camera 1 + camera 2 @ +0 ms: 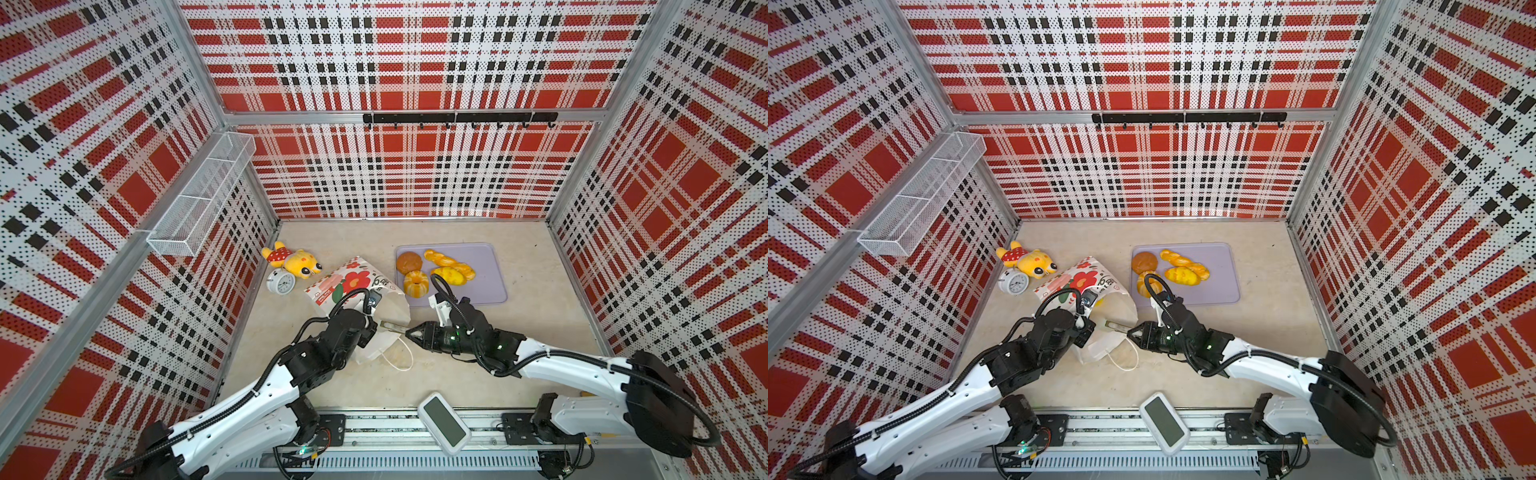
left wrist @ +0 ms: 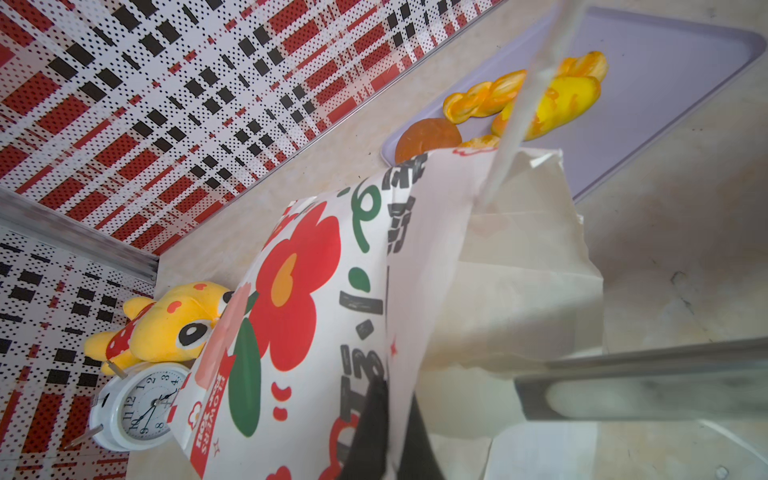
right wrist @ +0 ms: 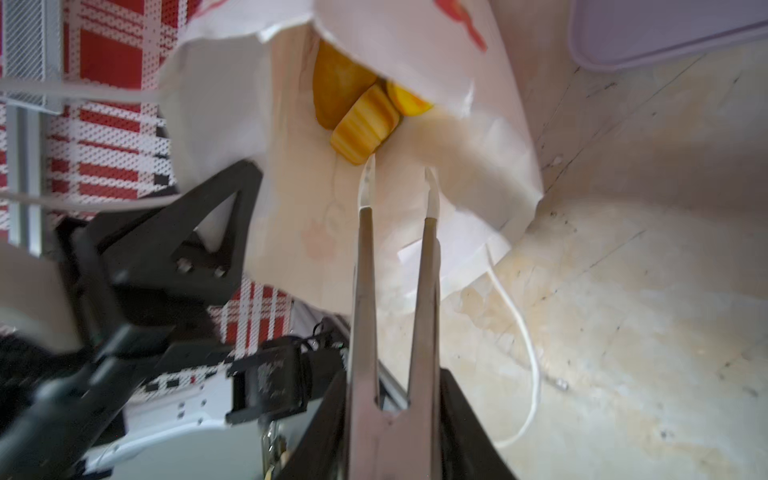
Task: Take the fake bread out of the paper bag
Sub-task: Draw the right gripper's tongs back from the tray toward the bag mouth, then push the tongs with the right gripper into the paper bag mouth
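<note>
beige tabletop, plaid panels all round. the fake bread point(image 3: 365, 124) left to fetch sits inside the mouth of the paper bag point(image 1: 357, 282), which lies on its side: a striped roll in front, yellow pieces behind it. your right gripper point(image 3: 399, 183) points into that mouth, jaws a narrow gap apart with nothing between them, the tips still short of the roll, likely kept narrow to slip under the drooping paper. your left gripper point(image 3: 249, 174) is clamped on the bag's rim, i'd judge to hold the mouth up and stop the bag sliding. four loaves point(image 1: 436, 268) rest on the purple tray point(image 1: 490, 266) just beyond the bag; a plush toy point(image 1: 297, 262) and alarm clock point(image 1: 281, 282) lie on the bag's opposite side. how much bread lies deeper you can't tell, and paper hides the left gripper's other finger.
</note>
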